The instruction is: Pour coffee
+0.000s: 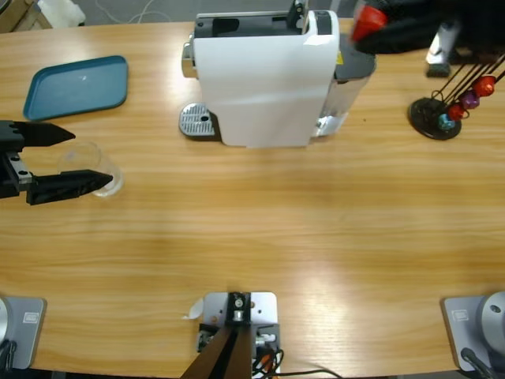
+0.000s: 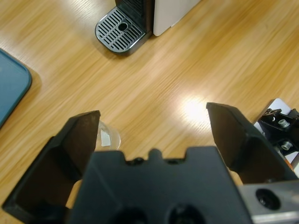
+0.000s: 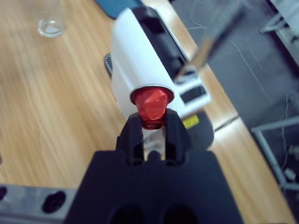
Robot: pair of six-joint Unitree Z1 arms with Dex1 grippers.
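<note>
A small clear glass (image 1: 101, 172) stands on the table at the left, and no coffee is in view. My left gripper (image 1: 91, 158) is open above it. In the left wrist view the glass (image 2: 108, 138) sits just inside the left jaw of the open gripper (image 2: 152, 114). My right gripper (image 3: 152, 125) is shut on a red capsule (image 3: 151, 103), held above the white coffee machine (image 3: 135, 60). From above, the red capsule (image 1: 367, 22) hangs by the top right corner of the machine (image 1: 264, 79).
The machine's round metal drip tray (image 1: 197, 121) faces left, towards the glass. A blue tray (image 1: 77, 85) lies at the back left. A black capsule rack (image 1: 442, 110) with coloured capsules stands at the back right.
</note>
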